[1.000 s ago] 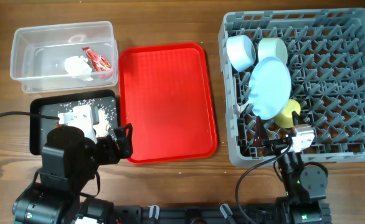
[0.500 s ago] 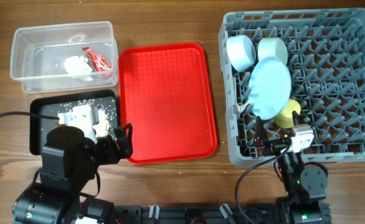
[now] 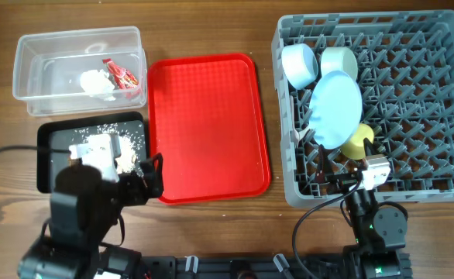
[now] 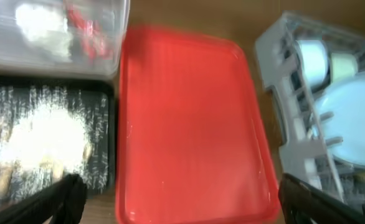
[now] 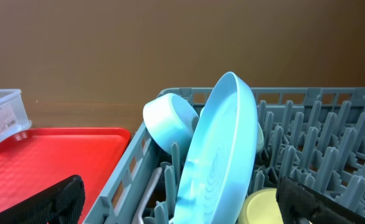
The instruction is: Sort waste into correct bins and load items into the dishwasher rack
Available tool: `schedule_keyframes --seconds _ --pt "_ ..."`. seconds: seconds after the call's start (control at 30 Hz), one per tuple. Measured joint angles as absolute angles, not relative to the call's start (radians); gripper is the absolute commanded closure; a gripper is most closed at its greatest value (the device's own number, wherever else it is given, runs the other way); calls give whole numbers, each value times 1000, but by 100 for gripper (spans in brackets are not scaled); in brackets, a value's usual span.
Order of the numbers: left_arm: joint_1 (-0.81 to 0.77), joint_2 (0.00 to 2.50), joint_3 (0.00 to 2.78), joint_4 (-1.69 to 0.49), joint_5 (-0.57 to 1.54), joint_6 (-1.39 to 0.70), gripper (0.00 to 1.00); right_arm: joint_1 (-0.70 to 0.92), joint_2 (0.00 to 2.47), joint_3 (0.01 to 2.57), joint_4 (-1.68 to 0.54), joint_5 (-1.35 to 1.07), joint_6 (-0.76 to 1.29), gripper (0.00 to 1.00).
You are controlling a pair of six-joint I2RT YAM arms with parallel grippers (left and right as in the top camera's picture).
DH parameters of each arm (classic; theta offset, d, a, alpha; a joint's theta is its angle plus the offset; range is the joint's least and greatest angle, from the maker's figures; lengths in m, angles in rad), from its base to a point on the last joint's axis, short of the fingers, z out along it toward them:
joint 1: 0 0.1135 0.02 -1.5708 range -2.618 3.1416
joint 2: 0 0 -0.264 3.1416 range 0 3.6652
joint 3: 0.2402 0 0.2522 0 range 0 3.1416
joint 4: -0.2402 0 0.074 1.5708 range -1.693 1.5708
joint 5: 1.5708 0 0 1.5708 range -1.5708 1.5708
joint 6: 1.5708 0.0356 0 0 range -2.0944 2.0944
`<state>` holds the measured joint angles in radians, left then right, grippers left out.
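The clear tub (image 3: 25,85) holds the white tissue (image 3: 95,81) and the red wrapper (image 3: 122,74). The black tray (image 3: 50,138) holds the crumbly food scraps (image 3: 104,149). The grey rack (image 3: 413,101) holds the blue bowl (image 3: 299,65), green bowl (image 3: 340,61), blue plate (image 3: 336,108) on edge and yellow cup (image 3: 359,142). A pale utensil handle (image 5: 152,186) stands left of the plate (image 5: 220,149). My left gripper (image 3: 149,174) is open and empty over the black tray's right edge. My right gripper (image 3: 349,180) is open and empty at the rack's front edge (image 5: 189,208).
The flat red tray (image 3: 208,124) lies bare between the bins and the rack. The tub, black tray and red tray sit close together. Bare wood runs along the front edge and left side. Cables trail from both arm bases.
My left arm has just begun to move. The right arm and all objects have not moved.
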<state>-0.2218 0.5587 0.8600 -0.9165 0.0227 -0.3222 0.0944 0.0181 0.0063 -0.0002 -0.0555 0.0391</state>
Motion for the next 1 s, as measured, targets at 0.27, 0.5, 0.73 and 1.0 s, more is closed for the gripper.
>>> schedule_keyframes --seconds 0.27,0.5,0.73,1.0 --pt "-133 200 394 -467 22 -263 0 94 17 6 -1 -56 39 0" --pt "-113 21 87 -56 28 -231 0 94 16 6 -1 -56 39 0" --pt "-113 15 11 -74 28 -146 0 94 16 6 -1 -56 39 0" --pt "-113 13 11 -73 28 -132 0 94 15 6 -1 -56 39 0"
